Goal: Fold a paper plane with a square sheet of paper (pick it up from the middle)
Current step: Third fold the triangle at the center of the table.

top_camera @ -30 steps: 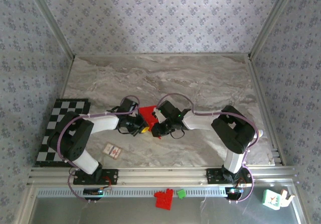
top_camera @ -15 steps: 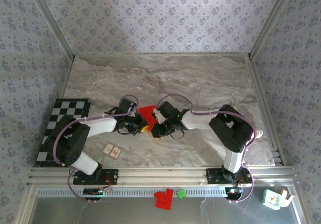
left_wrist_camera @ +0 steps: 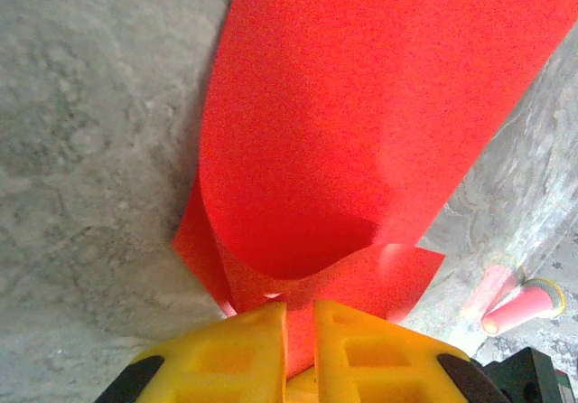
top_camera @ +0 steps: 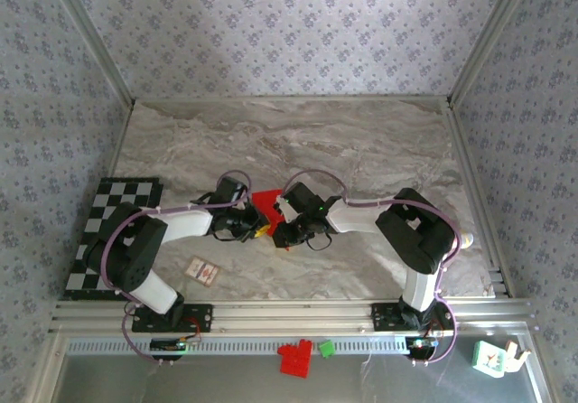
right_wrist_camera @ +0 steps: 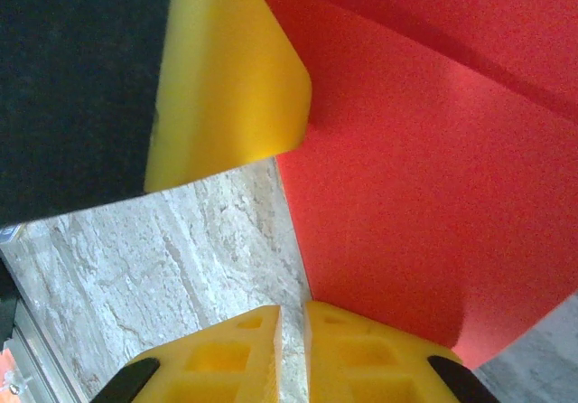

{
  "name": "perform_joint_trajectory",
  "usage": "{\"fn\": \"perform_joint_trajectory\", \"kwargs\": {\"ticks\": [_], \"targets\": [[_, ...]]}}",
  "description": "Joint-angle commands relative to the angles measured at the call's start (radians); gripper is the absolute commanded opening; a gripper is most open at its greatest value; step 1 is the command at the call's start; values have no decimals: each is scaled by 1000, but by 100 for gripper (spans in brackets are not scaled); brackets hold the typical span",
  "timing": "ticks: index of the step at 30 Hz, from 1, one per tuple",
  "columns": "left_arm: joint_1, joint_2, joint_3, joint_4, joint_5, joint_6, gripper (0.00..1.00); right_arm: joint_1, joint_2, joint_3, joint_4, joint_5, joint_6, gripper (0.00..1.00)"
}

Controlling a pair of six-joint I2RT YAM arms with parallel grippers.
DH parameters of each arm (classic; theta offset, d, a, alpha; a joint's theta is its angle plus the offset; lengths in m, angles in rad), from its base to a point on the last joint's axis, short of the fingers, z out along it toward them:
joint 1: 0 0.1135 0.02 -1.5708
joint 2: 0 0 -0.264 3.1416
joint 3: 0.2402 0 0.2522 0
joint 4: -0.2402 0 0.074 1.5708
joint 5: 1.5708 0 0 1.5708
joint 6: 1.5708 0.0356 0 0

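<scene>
Behind left fingers (left_wrist_camera: 239, 353), hidden edge of square sheet of paper (left_wrist_camera: 361, 114)

Top view evenly lit, shadows soft; wrist views bright, grainy, close focus soft; paper (left_wrist_camera: 361, 105) oversaturated red

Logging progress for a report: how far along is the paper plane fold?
Done: the square sheet of paper is curled loosely over itself. In hand: the left end effector pinches it; the right end effector sits slightly open at its edge. Remaining: no crisp crease or pointed dart shape yet.
</scene>
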Motion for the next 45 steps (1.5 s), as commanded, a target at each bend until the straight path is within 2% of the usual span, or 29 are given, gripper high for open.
{"fn": "perform_joint_trajectory", "kwargs": {"ticks": [1, 9, 14, 36, 45], "targets": [[-7, 1, 28, -76, -45, 23, 14, 1, 14, 10, -25, -4, -14, 15], [-7, 39, 29, -118, -64, 10, 10, -13, -42, 9, 7, -34, 24, 16], [-8, 48, 28, -137, -72, 5, 9, -20, -74, -1, 6, -7, 34, 16], [-5, 80, 5, -201, -127, -43, 4, -22, 32, 20, -64, -31, -14, 15], [7, 86, -23, -233, -158, -49, 4, -20, -17, -30, -111, -69, -61, 15]]}}
